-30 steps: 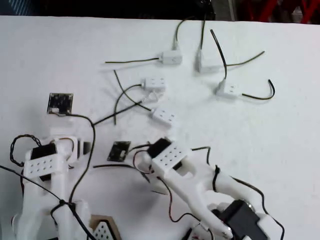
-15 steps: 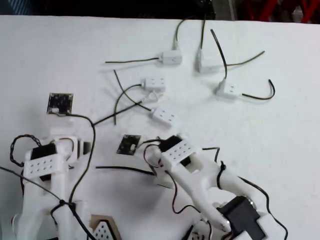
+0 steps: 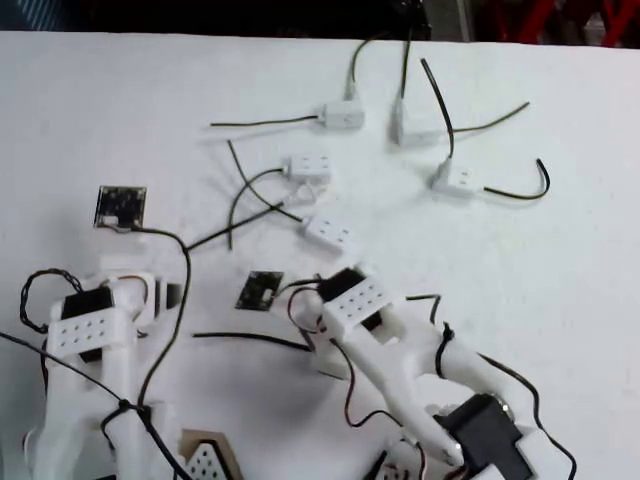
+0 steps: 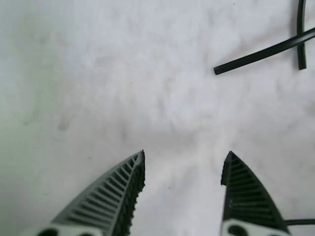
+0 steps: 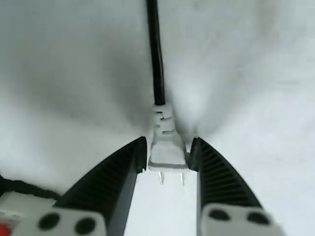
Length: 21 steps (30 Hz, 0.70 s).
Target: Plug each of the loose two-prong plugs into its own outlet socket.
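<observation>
A white two-prong plug (image 5: 167, 150) sits pinched between the black ribbed fingers of my right gripper (image 5: 168, 141), its prongs pointing back at the camera and its black cable (image 5: 155, 54) running away over the table. In the high view that cable (image 3: 245, 339) trails left from under the right arm (image 3: 365, 310) near the table's front centre. Several white outlet sockets lie further back: one close by (image 3: 328, 232), one behind it (image 3: 308, 167), another on the right (image 3: 459, 178). My left gripper (image 4: 185, 155) hangs open over bare table, near a loose black cable end (image 4: 261, 54).
More sockets (image 3: 342, 116) (image 3: 412, 127) with dark wires lie near the table's back edge. The left arm (image 3: 90, 330) stands at the front left, with black wiring looping around it. Open white surface lies to the right and far left.
The right arm has shifted right and a little back with the plug, dragging its black cable along. The left arm has stayed still.
</observation>
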### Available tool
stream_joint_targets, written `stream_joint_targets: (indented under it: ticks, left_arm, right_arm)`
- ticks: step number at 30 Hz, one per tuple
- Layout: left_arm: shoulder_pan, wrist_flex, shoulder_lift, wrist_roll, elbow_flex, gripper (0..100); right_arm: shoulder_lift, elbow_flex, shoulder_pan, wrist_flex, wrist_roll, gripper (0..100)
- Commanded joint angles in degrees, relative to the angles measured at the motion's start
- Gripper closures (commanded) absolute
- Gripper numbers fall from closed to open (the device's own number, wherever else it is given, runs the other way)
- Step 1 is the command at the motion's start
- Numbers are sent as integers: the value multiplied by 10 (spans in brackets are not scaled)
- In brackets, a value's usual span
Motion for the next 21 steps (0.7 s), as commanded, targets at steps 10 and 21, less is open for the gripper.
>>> stream_joint_targets:
  ticks: [10, 21]
  left_arm:
    - [6, -12, -18, 4, -8, 744]
    - [6, -12, -18, 4, -8, 744]
  right_arm:
    - [-93, -13, -26, 72, -3, 860]
    - [1, 61, -19, -70, 1, 861]
